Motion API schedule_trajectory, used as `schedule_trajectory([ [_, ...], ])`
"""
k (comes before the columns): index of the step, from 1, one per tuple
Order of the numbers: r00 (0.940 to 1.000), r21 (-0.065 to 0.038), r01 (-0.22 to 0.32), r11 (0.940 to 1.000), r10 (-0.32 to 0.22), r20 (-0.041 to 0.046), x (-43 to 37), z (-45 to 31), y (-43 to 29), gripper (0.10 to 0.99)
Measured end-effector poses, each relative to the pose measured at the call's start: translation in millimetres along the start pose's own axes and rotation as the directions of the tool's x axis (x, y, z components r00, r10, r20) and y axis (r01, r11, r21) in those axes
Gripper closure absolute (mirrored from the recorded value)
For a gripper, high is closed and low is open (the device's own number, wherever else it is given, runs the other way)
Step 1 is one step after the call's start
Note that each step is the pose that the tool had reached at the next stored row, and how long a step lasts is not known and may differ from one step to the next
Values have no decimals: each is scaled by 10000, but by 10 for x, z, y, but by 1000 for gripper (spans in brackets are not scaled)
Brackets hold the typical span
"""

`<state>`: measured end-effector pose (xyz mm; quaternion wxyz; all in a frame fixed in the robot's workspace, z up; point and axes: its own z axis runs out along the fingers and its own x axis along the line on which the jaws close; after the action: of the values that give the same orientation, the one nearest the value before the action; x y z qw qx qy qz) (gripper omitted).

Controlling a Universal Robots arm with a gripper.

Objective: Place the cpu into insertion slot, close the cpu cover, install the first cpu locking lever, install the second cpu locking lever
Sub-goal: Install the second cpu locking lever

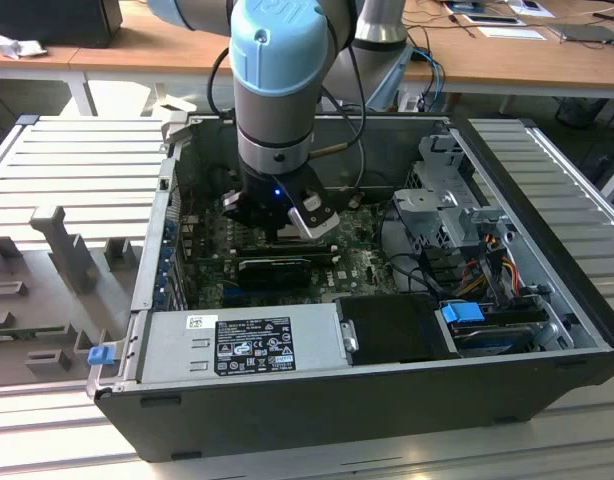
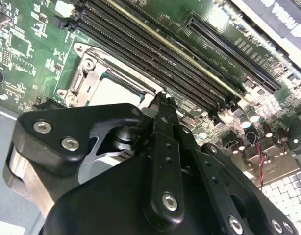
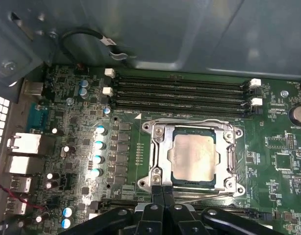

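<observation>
The pincer (image 3: 163,192) has its two black fingers pressed together, tips side by side with nothing between them. In the first wrist view the tips sit at the 6 o'clock edge of the processor socket, touching or just above the thin metal locking lever (image 3: 199,197) that runs along that edge. In the second wrist view the pincer (image 2: 163,100) shows as a dark linkage with its tip close over the socket's near corner.

The cpu (image 3: 193,158), a pale silver square, lies flat in the socket, and the cpu cover (image 3: 160,152) is folded down around it, its frame bordering the chip on all sides with the chip showing through the central opening. In the second wrist view the cpu (image 2: 113,92) shows partly, past the pincer body.

At 12 o'clock from the socket, in the first wrist view, run the long black memory slots (image 3: 180,93) with white end clips. At 9 o'clock stands a column of small silver capacitors (image 3: 99,152).

In the exterior view the arm (image 1: 277,90) reaches straight down into the open computer case (image 1: 317,400), the pincer (image 1: 287,225) low over the green motherboard (image 1: 362,265). The case lies on a ribbed grey table (image 1: 77,170), with the power supply (image 1: 237,345) at 6 o'clock from the pincer and the drive cage (image 1: 452,200) at 3 o'clock.
</observation>
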<state>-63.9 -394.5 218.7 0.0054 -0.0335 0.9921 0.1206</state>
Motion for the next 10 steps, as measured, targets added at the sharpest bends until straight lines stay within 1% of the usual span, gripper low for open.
schedule_trajectory([
  [2, 10000, -50, 22, 10000, -22, -2, 4, -3, -24, 980],
  [4, 10000, -108, 30, 9999, -30, 0, 29, -9, -49, 980],
  [6, 10000, -167, 32, 9999, -32, 4, 37, -12, -76, 980],
  [8, 10000, -194, 30, 9998, -30, 6, 44, -8, -85, 980],
  [10, 10000, -211, 33, 9998, -33, 8, 53, 27, -95, 980],
])
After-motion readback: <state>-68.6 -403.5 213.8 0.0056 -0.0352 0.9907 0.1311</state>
